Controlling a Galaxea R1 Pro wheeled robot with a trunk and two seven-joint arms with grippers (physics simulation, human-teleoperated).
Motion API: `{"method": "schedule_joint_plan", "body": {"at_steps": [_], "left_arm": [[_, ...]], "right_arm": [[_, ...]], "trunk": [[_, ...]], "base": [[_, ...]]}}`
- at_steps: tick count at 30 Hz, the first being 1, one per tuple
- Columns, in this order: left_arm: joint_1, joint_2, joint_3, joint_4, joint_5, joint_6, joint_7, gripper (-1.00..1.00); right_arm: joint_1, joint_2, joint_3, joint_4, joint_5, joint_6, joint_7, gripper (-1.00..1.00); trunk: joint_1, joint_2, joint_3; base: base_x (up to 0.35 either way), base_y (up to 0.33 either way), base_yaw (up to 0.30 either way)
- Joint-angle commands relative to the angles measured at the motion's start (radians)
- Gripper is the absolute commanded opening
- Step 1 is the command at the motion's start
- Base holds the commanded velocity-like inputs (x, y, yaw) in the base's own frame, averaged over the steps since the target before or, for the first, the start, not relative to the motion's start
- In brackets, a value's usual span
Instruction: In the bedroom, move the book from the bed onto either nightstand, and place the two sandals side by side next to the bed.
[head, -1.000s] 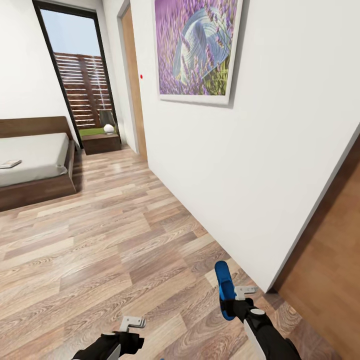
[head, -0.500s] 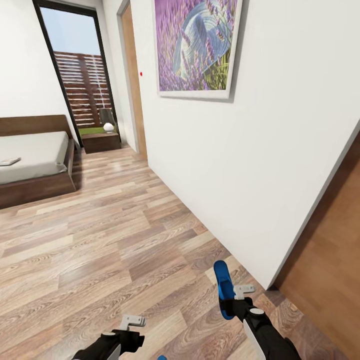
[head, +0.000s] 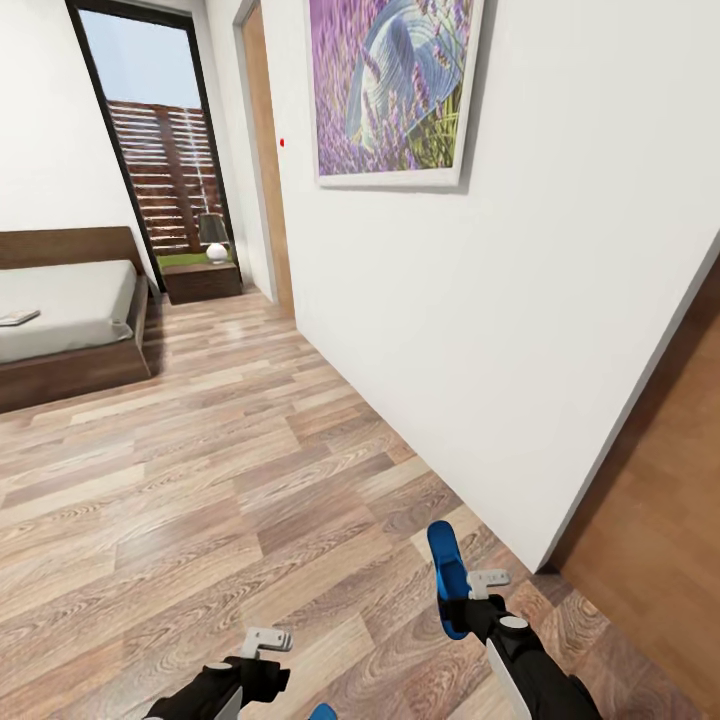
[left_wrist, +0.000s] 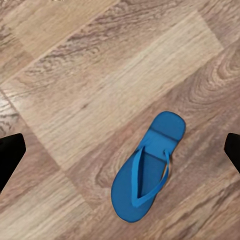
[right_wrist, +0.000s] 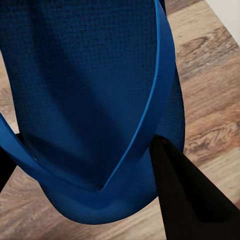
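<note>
Wood-plank floor (head: 200, 480) fills foreground, white wall (head: 520, 300) at 3 o'clock. Bed (head: 60, 320) far off at 10 o'clock, book (head: 18, 318) lying on mattress near 9 o'clock edge. Nightstand (head: 202, 281) at 11 o'clock beyond bed, lamp (head: 214, 236) on top. Right gripper (head: 478, 592) at 5 o'clock, clamped on held sandal (head: 446, 575), heel pointing to 12. Left gripper (head: 262, 652) at 6 o'clock, fingers spread wide, holding nothing; second sandal (left_wrist: 146, 174) flat on floor directly below, untouched.

Blue sandal (right_wrist: 85, 90), apparently between dark fingers (right_wrist: 190, 200)
</note>
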Motion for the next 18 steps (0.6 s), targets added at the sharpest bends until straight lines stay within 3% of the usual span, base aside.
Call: {"method": "schedule_joint_plan", "body": {"at_steps": [1,11,18], "left_arm": [[0.0,0.0,-0.007,-0.003,0.003,0.005,-0.001,1.0],[-0.001,0.0,-0.009,-0.003,-0.001,0.003,0.002,1.0],[0.0,0.001,-0.009,-0.002,-0.003,0.004,0.001,1.0]], "right_arm": [[0.0,0.0,0.0,-0.002,0.0,0.006,0.0,-1.0],[0.0,0.001,0.001,-0.001,0.0,0.007,-0.001,-1.0],[0.0,0.002,0.001,-0.001,0.001,0.007,-0.002,-1.0]], "trunk": [[0.004,-0.008,-0.004],[0.042,-0.078,-0.035],[0.042,-0.078,-0.035]], "base": [[0.0,0.0,0.0],[0.0,0.0,0.0],[0.0,0.0,0.0]]}}
